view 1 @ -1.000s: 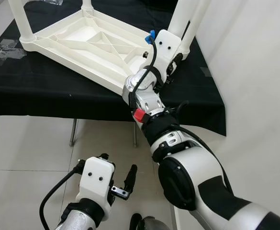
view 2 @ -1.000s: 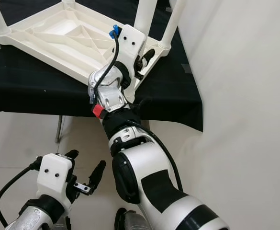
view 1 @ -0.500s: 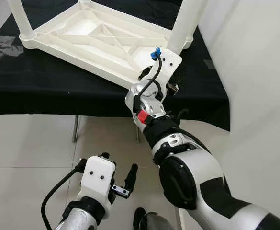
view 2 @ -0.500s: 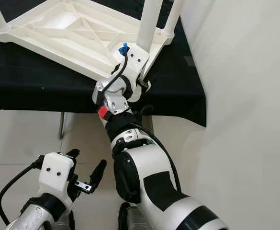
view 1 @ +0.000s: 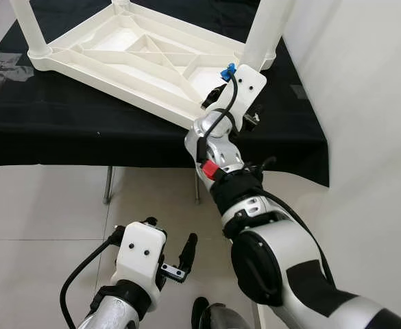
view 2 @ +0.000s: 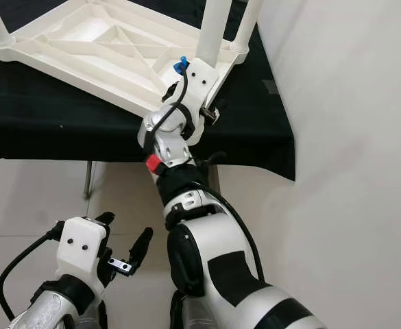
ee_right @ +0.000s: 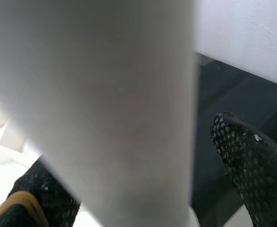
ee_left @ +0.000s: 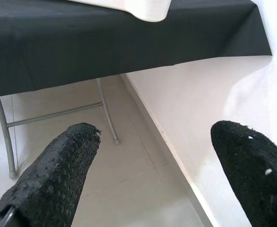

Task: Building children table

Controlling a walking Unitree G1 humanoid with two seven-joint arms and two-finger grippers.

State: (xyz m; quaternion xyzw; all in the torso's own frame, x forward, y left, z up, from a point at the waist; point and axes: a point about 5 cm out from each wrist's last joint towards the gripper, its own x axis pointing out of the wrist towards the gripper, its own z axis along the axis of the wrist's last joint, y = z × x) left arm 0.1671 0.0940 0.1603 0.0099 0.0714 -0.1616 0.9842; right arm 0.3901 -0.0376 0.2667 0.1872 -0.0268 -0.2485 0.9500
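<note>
- The white children's table (view 1: 145, 58) lies upside down on the black-draped table (view 1: 63, 137); you see its ribbed underside, and its far portion is cut off by the top of the head views.
- Four upright white legs rise out of frame, so their upper ends are unseen. The near-right leg (view 1: 266, 31) stands at the upturned table's corner closest to you.
- Your right gripper (view 2: 210, 110) is at that near-right leg. In the right wrist view the blurred leg (ee_right: 105, 109) sits between the two black fingers (ee_right: 252, 165), which are spread on either side of it; you cannot tell whether the pads touch it, since the leg hides the inner faces.
- In the head views the right gripper's white housing and black cable cover its fingertips, so the contact stays hard to make out.
- Your left gripper (view 1: 176, 264) hangs over the tiled floor (view 1: 42, 205) in front of the draped table, at about the height of its top, fingers (ee_left: 53, 179) spread apart and holding nothing.
- The upturned table's near corner overhangs or sits right at the drape's front edge (ee_left: 147, 7).
- Beneath the draped table, thin metal legs (ee_left: 105, 111) stand on the floor; open tile lies before them, bounded on the right by the wall and its baseboard.
</note>
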